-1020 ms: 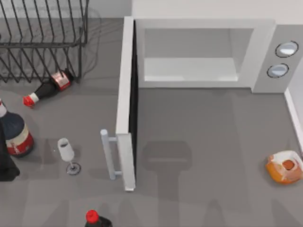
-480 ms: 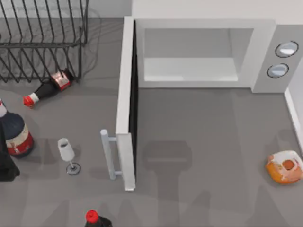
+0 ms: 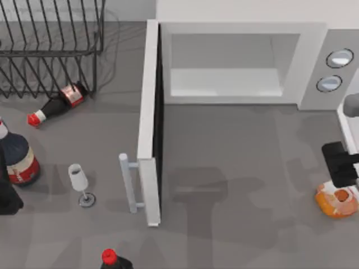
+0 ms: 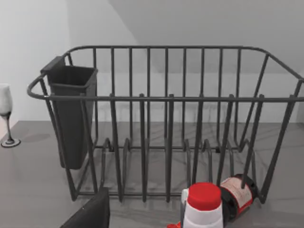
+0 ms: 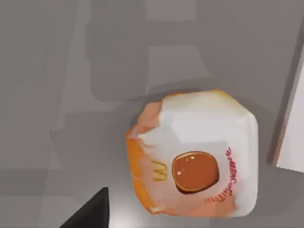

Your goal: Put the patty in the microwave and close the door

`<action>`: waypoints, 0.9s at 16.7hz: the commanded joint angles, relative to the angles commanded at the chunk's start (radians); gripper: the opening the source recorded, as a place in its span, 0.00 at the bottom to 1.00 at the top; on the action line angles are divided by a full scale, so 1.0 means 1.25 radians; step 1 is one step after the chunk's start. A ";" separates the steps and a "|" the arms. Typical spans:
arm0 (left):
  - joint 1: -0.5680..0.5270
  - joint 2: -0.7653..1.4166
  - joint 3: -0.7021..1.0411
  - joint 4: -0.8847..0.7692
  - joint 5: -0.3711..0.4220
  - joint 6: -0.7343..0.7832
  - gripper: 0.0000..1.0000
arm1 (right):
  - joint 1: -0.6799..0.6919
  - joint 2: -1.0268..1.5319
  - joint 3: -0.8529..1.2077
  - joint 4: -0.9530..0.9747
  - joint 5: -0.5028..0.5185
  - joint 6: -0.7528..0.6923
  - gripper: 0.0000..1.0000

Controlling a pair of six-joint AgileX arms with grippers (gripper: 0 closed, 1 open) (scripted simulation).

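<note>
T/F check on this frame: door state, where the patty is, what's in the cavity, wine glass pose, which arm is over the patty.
1. The microwave door is swung open. True.
2. The patty lies inside the microwave. False: it lies on the table at the right side, outside the microwave.
3. The right gripper is over the patty. True: in the top view its dark body sits just above the patty, and the right wrist view looks straight down on it.
4. The wine glass lies on its side. False: it stands upright on its foot, left of the door.
5. A bottle stands in the cavity. False: nothing is in it.
</note>
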 joint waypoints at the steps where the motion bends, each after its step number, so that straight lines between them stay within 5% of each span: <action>1: 0.000 0.000 0.000 0.000 0.000 0.000 1.00 | 0.008 0.056 0.036 -0.033 0.001 0.001 1.00; 7: 0.000 0.000 0.000 0.000 0.000 0.000 1.00 | 0.031 0.225 0.154 -0.145 0.006 0.005 1.00; 15: 0.000 0.000 0.000 0.000 0.000 0.000 1.00 | 0.030 0.256 0.122 -0.088 0.006 0.004 1.00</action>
